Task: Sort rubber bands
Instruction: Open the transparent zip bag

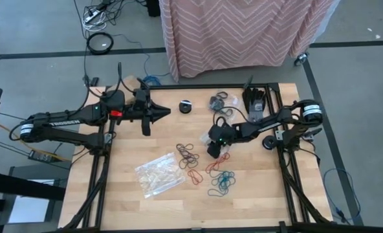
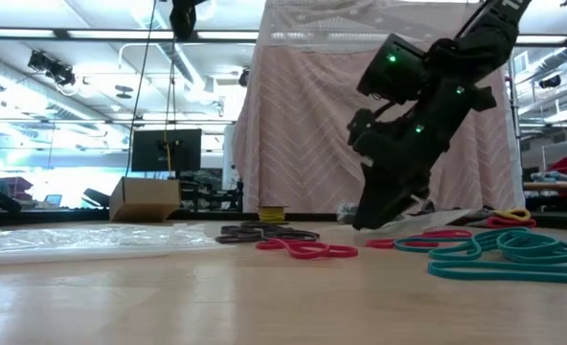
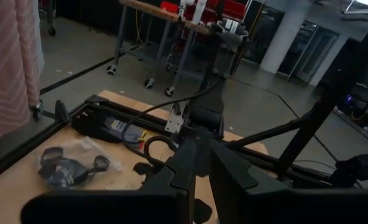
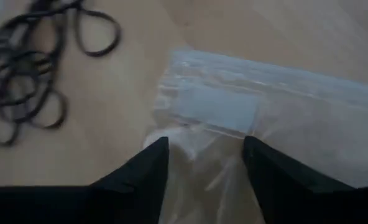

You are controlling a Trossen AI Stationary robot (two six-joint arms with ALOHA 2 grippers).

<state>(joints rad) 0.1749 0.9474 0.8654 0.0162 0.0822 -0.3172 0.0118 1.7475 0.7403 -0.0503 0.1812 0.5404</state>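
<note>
Lying loose on the pale wooden counter (image 1: pixel 256 194) are thin floppy rubber bands (image 1: pixel 207 169): dark ones beside a clear crinkly plastic bag (image 1: pixel 159 175), red and teal ones nearer the right hand (image 1: pixel 216 153). That hand is reaching down with fingers spread, gripping nothing. The left hand (image 1: pixel 165 112) is hovering near shut, empty. A pink patterned drape (image 1: pixel 237 29) is hanging behind.
</note>
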